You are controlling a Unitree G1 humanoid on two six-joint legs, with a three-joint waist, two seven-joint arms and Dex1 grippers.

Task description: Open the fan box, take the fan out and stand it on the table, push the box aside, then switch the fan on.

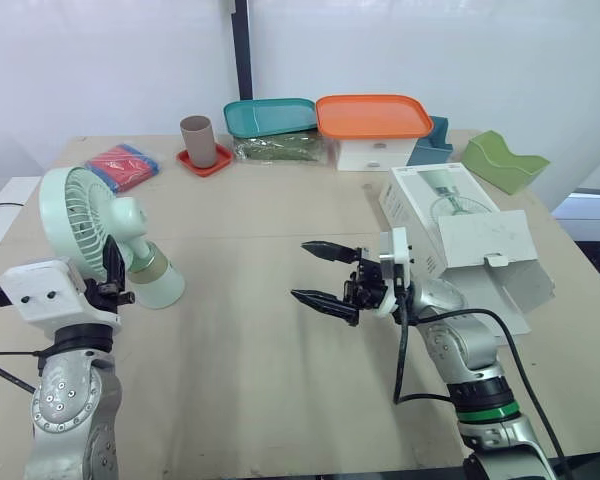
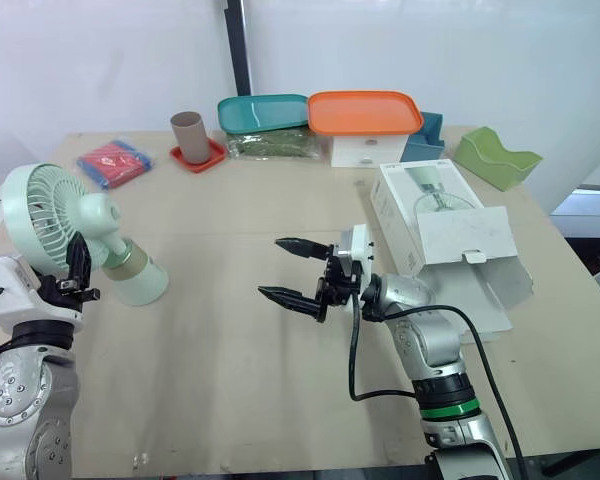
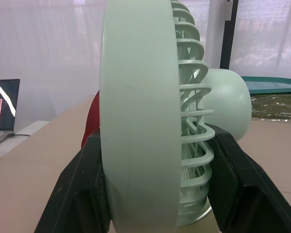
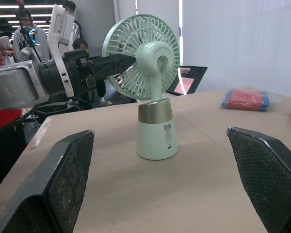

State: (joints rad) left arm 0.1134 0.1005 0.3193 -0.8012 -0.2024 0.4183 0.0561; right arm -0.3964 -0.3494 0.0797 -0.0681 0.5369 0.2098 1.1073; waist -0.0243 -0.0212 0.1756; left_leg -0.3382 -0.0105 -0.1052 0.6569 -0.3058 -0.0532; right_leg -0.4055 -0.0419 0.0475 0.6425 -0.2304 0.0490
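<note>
The pale green fan (image 1: 100, 235) is being steadied upright on its base near the desk's (image 1: 250, 370) left edge, its ribbed cage being pinched front-to-back by the jaws of the left gripper (image 1: 110, 268). It is being judged light and top-heavy, its thin plastic ribs liable to flex; the gold-banded neck looks the firmer hold. The right gripper (image 1: 325, 278) is being held out over mid-desk, jaws spread wide on nothing, beside the opened white box (image 1: 450, 225) near the right edge.

We list, along the far side of the tabletop (image 1: 260, 230): brown cup (image 1: 198, 140) on red saucer (image 1: 206, 163), teal tray (image 1: 270, 116), orange tray (image 1: 373, 115) on white box (image 1: 372, 153), green packet (image 1: 280, 149), red-and-blue packet (image 1: 123, 165), green holder (image 1: 505, 160).
</note>
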